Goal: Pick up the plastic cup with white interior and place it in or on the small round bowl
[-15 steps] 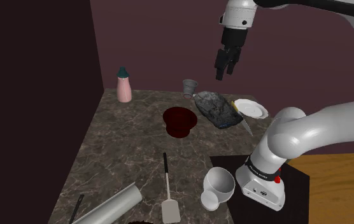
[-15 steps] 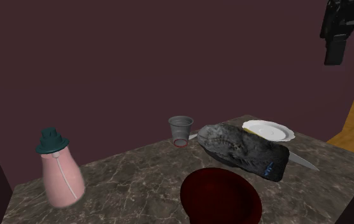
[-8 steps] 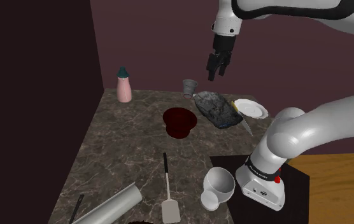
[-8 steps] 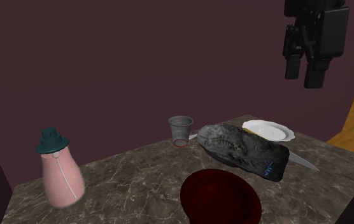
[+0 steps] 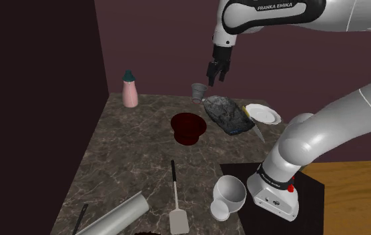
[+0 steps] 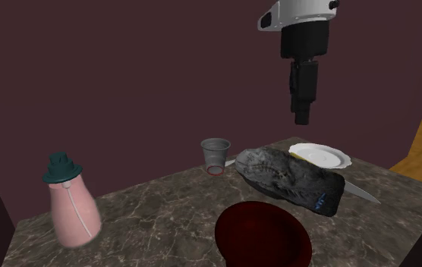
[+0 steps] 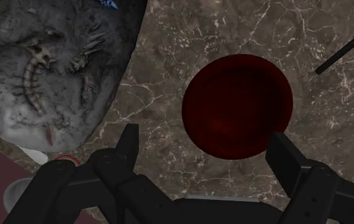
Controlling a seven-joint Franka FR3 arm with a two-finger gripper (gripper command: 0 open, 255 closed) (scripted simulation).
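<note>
Leftmost in the shoulder view, at the far corner of the marbled worktop [image 5: 124,160]: pink bottle [image 5: 130,90] with teal cap. Further right along the back edge, small grey cup [image 5: 199,91], upright, unheld, just beside a grey crumpled lump [image 5: 226,112]. Below the cup in frame, apart from it, dark red round bowl [image 5: 189,127]. Above and slightly right of the cup, black gripper [image 5: 215,73], hanging in mid-air, fingers spread apart, clasping nothing. Rightmost, white plate [image 5: 263,114] beside the lump.
</note>
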